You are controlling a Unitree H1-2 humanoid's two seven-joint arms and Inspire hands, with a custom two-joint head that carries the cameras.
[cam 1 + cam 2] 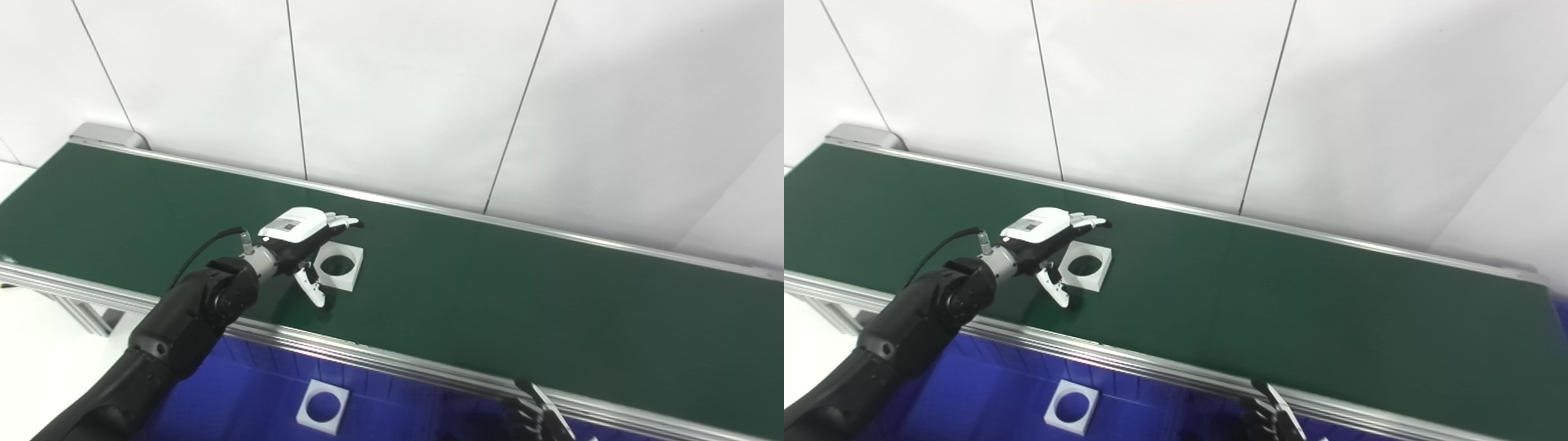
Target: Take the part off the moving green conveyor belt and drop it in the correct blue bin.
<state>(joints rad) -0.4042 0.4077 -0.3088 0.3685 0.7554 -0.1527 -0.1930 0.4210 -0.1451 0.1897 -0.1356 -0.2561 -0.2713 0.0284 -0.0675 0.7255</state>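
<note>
A white square part with a round hole (338, 264) lies flat on the green conveyor belt (490, 294). My left hand (303, 236) hovers over the part's left edge, open, with its fingers stretched past the far side and the thumb hanging down on the near side. Nothing is held in it. My right hand (542, 419) shows only as dark fingers at the bottom edge, below the belt's near rail; whether it is open or shut is hidden.
A blue bin (257, 392) sits below the near rail and holds another white square part with a hole (323, 406). The belt's aluminium rail (367, 355) runs between hand and bin. White wall panels stand behind the belt.
</note>
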